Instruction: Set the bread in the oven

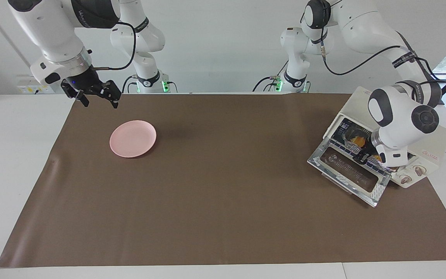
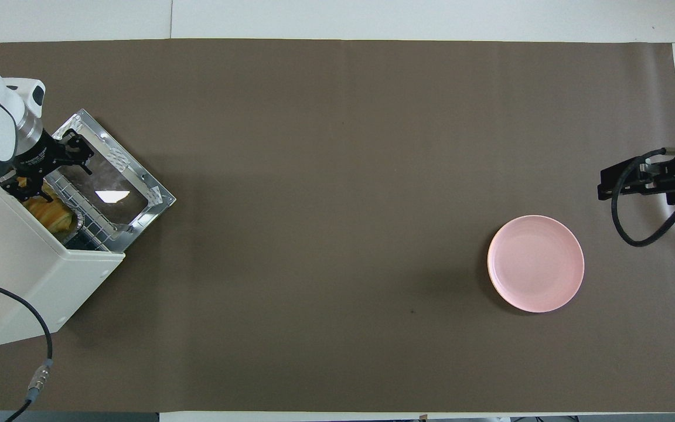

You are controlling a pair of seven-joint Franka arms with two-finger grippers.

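With bread (image 2: 51, 215) inside the oven (image 1: 432, 145) at the bench's left-arm end, left gripper (image 1: 368, 158), fingers opening, should back out straight, clearing the door (image 1: 349, 174); right gripper (image 1: 97, 97) waits wide open.

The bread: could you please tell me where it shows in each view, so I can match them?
Facing view: the bread lies inside the open oven, partly hidden by the left pincer.
Overhead view: the bread shows in the oven's mouth, on a foil tray.
Shared landmark: the oven's dropped glass door.
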